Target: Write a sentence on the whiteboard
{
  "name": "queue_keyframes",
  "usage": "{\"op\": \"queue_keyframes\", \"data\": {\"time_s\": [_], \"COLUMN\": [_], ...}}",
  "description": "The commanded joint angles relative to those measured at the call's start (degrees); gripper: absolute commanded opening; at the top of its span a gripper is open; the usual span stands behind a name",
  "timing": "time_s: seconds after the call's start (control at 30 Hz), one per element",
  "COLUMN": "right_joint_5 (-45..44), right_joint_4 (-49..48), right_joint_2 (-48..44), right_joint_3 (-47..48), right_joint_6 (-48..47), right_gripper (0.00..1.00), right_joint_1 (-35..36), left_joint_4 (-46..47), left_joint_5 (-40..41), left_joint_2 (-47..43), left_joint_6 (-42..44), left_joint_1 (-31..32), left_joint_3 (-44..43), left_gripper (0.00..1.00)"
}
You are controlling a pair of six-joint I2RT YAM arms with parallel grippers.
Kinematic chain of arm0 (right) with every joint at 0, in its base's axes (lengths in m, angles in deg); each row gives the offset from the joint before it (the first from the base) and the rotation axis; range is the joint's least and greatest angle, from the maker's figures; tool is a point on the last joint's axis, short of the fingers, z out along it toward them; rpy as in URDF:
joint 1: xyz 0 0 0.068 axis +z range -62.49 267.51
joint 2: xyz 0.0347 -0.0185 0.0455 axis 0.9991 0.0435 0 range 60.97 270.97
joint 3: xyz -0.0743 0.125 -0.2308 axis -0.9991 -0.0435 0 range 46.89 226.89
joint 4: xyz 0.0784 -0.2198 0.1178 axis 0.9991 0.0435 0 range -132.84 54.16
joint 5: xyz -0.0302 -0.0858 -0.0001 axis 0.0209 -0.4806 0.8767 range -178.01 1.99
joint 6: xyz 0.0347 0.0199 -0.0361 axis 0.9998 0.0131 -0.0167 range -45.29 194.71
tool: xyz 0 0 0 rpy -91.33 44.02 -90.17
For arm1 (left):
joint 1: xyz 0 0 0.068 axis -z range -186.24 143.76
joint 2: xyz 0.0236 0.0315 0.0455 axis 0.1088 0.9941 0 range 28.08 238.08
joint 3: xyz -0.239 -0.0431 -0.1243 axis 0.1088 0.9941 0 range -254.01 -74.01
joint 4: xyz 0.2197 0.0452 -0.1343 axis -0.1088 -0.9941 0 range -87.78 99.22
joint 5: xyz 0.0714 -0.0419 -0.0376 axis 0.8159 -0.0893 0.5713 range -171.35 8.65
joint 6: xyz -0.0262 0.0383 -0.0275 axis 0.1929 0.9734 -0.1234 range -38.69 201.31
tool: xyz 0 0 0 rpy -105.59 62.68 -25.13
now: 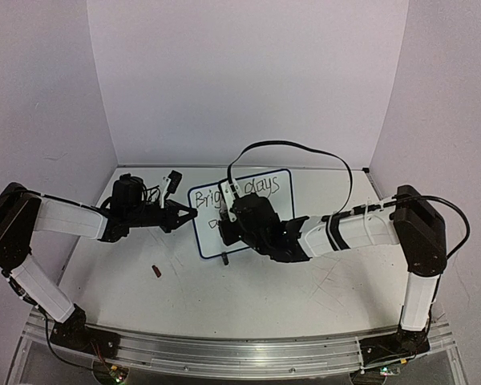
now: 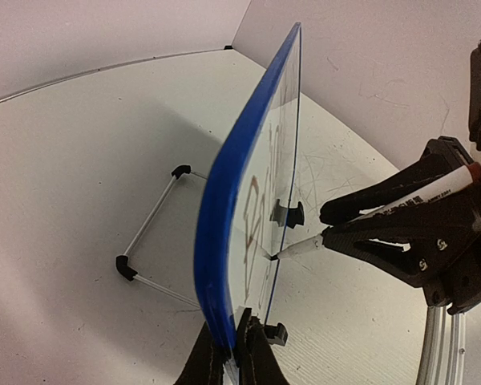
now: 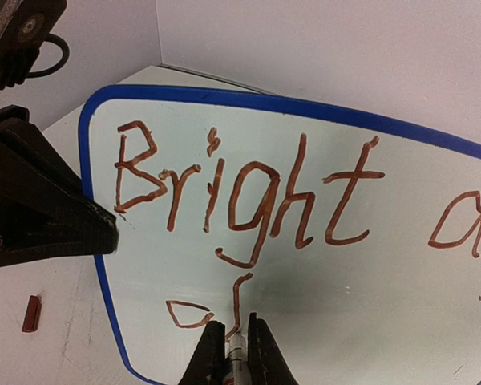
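The whiteboard [image 1: 282, 186] stands upright at the table's middle, with a blue rim [image 2: 224, 208]. My left gripper [image 1: 191, 213] is shut on its left edge; in the left wrist view [image 2: 236, 353] the jaws pinch the rim. My right gripper [image 1: 224, 233] is shut on a marker [image 2: 401, 204] whose tip touches the board's lower left. The sentence [image 3: 248, 188] reads "Bright" and "days" on the top line. Below it are an "a" and one upright stroke, with the marker tip [image 3: 237, 346] at that stroke's foot. The writing looks red-brown in the right wrist view.
A small red cap [image 1: 155, 271] lies on the table in front of the left arm, and also shows in the right wrist view [image 3: 32, 313]. A wire stand [image 2: 148, 241] props the board from behind. White walls close in the back and sides.
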Motion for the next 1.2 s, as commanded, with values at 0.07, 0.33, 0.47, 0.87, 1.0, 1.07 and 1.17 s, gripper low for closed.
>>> {"op": "queue_keyframes", "data": {"time_s": [0.07, 0.33, 0.47, 0.87, 1.0, 1.07, 1.17], "right_joint_5": [-2.9, -5.0, -5.7, -7.0, -6.1, -5.5, -4.4], "right_joint_4": [-3.4, -3.7, -3.8, -3.8, -3.1, -2.7, -2.3], "right_joint_2": [-0.5, -1.4, -1.9, -3.4, -2.7, -2.4, -2.2], "right_joint_3": [2.7, 2.0, 1.7, -0.3, -0.7, -1.0, -1.6], "right_joint_6": [-0.7, -0.5, -0.6, -0.3, 0.4, 1.0, 2.0], "right_gripper": [0.0, 0.0, 0.0, 0.0, 0.0, 0.0, 0.0], "right_joint_1": [-1.2, -1.4, -1.5, -1.7, -1.7, -1.7, -1.7], "left_joint_4": [0.5, 0.5, 0.5, 0.4, 0.4, 0.4, 0.4], "left_joint_5": [6.0, 6.0, 6.0, 6.1, 6.1, 6.1, 6.2], "left_joint_2": [-0.8, -0.7, -0.7, -0.6, -0.7, -0.8, -0.7], "left_joint_6": [3.9, 4.0, 4.0, 4.0, 4.1, 4.1, 4.1], "left_joint_1": [-0.9, -0.9, -0.9, -0.9, -0.9, -0.9, -0.9], "left_joint_3": [0.1, 0.1, 0.1, 0.1, 0.1, 0.1, 0.2], "left_gripper": [0.0, 0.0, 0.0, 0.0, 0.0, 0.0, 0.0]}}
